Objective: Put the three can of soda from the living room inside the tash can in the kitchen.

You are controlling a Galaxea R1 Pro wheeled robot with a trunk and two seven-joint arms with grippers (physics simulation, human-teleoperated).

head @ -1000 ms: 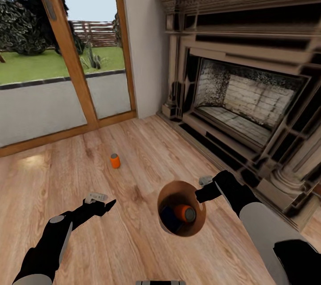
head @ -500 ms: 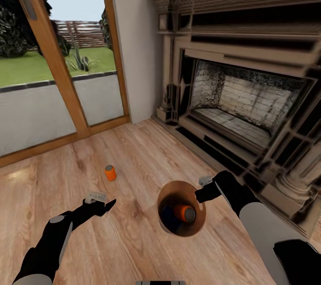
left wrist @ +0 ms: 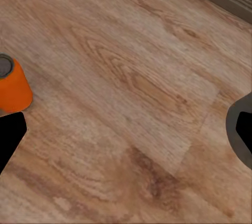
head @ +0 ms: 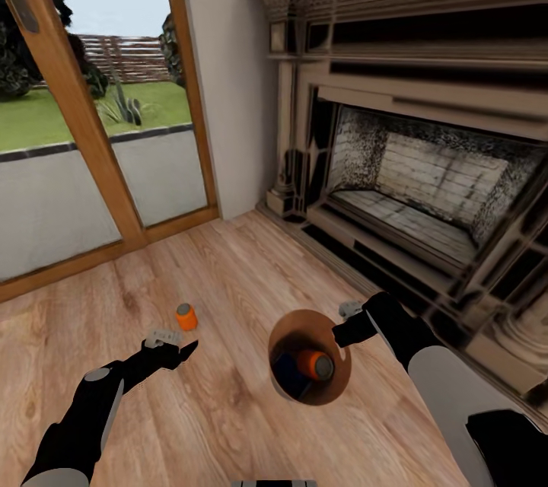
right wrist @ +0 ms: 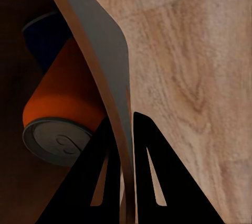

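The trash can [head: 308, 356] is held off the wood floor [head: 228, 259] by the right gripper [head: 344, 335], its jaws clenched on the rim wall, one finger inside and one outside. Inside it, an orange can [head: 313, 364] is seen lying on its side against a dark blue can [head: 285, 367]. A third orange can [head: 186, 316] stands upright on the floor, near the glass door [head: 91, 129], just ahead of the left gripper [head: 181, 352], whose jaws are released and empty. The fireplace [head: 411, 167] is seen along the right floor edge.

Bright daylight, soft render, perhaps edge-warped.
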